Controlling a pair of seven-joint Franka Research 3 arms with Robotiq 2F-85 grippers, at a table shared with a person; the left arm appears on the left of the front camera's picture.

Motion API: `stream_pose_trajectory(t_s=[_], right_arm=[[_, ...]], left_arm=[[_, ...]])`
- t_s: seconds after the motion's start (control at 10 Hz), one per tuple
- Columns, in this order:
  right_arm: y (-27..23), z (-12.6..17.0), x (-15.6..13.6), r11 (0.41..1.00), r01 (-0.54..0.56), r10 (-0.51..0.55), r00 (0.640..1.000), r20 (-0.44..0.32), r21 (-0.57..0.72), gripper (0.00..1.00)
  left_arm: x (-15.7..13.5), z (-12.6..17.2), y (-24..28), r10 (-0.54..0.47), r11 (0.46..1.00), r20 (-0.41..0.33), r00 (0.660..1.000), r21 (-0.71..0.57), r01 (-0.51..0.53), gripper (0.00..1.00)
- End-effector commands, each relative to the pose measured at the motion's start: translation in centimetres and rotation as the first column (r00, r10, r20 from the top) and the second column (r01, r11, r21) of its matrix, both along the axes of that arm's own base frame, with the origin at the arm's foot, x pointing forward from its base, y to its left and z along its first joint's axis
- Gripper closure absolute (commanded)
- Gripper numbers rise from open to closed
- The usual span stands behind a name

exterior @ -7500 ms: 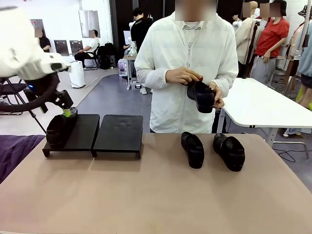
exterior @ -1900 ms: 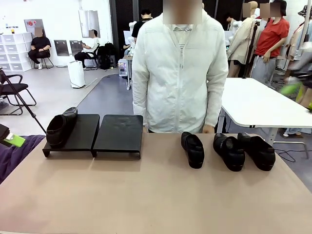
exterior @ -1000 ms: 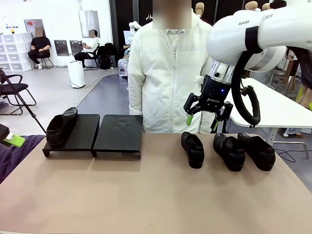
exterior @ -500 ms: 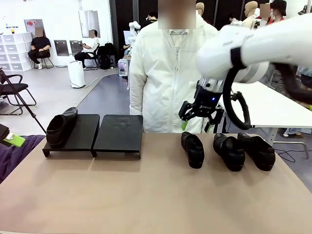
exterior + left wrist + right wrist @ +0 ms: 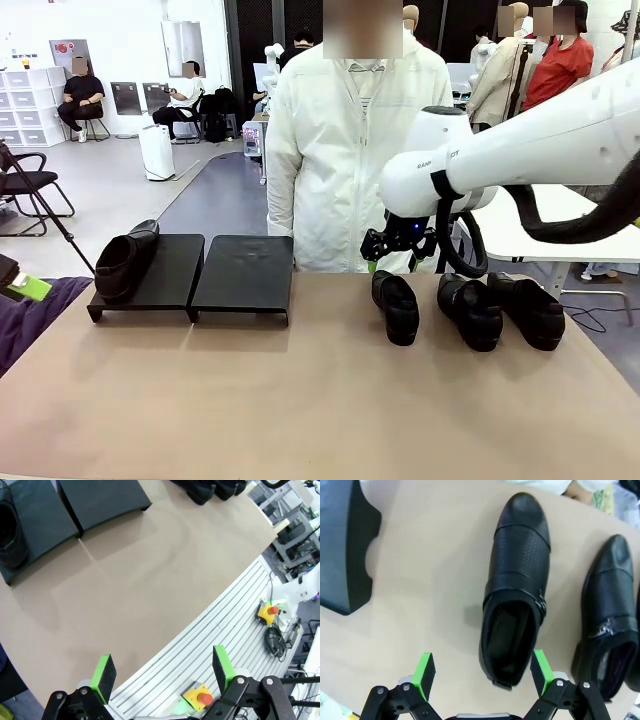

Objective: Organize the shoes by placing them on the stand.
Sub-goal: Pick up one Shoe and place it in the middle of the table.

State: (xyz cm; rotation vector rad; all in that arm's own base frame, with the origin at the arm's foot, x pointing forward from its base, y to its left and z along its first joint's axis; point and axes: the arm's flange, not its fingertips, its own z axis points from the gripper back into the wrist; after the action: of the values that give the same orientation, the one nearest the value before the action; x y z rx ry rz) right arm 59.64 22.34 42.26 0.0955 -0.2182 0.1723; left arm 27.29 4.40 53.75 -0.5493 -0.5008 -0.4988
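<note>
The right gripper [image 5: 481, 672], jaws spread, is poised over one shoe [image 5: 396, 306] of three lined up on the table [image 5: 300, 400]. A fourth shoe [image 5: 124, 263] is seen on the stand [image 5: 245, 272], while the left gripper [image 5: 162, 672] is held open off the table's edge.

The right arm [image 5: 520, 150] is a chunky glossy white shell with grey lettering near the wrist, a black band, and a fat black cable [image 5: 443, 240] looping off it. The right gripper [image 5: 482, 667] and left gripper [image 5: 162, 670] look identical: black linkages, silvery pivot bolts, bright green pads [image 5: 424, 672]. The person's jacket [image 5: 340, 150] is a plain white zip-up.
</note>
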Motion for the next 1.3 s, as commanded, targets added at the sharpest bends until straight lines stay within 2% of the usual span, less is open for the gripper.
stream_pose_trajectory(t_s=[0.0,0.3,0.6,0.8,0.9,1.0,1.1,1.2], right_arm=[[1.7,-1.2,1.9,1.000,-0.013,0.013,0.999,-0.038,-0.002,0.00],[2.7,-4.9,3.4,0.999,0.034,-0.039,0.991,-0.127,-0.034,0.00],[2.7,-6.2,3.6,1.000,0.008,-0.006,0.984,-0.176,0.011,0.00],[2.6,-6.7,3.7,0.997,0.072,-0.073,0.977,-0.198,-0.015,0.00],[2.7,-6.7,3.8,0.998,0.069,-0.069,0.975,-0.211,-0.008,0.23],[2.7,-6.9,3.9,0.997,0.079,-0.077,0.971,-0.226,-0.003,0.82],[2.7,-7.0,3.9,0.996,0.084,-0.084,0.970,-0.229,-0.010,1.00],[2.7,-7.2,3.9,0.995,0.093,-0.095,0.968,-0.231,-0.020,1.00]], left_arm=[[0.0,0.1,0.2,-0.001,1.000,-0.009,1.000,0.002,0.001,0.00],[0.0,0.1,0.2,-0.001,1.000,-0.009,1.000,0.002,0.001,0.00],[0.0,0.1,0.2,-0.001,1.000,-0.009,1.000,0.002,0.001,0.00],[0.0,0.1,0.2,-0.001,1.000,-0.009,1.000,0.002,0.001,0.00],[0.0,0.1,0.2,-0.001,1.000,-0.009,1.000,0.002,0.001,0.00],[0.0,0.1,0.2,-0.001,1.000,-0.009,1.000,0.002,0.001,0.00],[0.0,0.1,0.2,-0.001,1.000,-0.009,1.000,0.002,0.001,0.00],[0.0,0.1,0.2,-0.001,1.000,-0.009,1.000,0.002,0.001,0.00]])
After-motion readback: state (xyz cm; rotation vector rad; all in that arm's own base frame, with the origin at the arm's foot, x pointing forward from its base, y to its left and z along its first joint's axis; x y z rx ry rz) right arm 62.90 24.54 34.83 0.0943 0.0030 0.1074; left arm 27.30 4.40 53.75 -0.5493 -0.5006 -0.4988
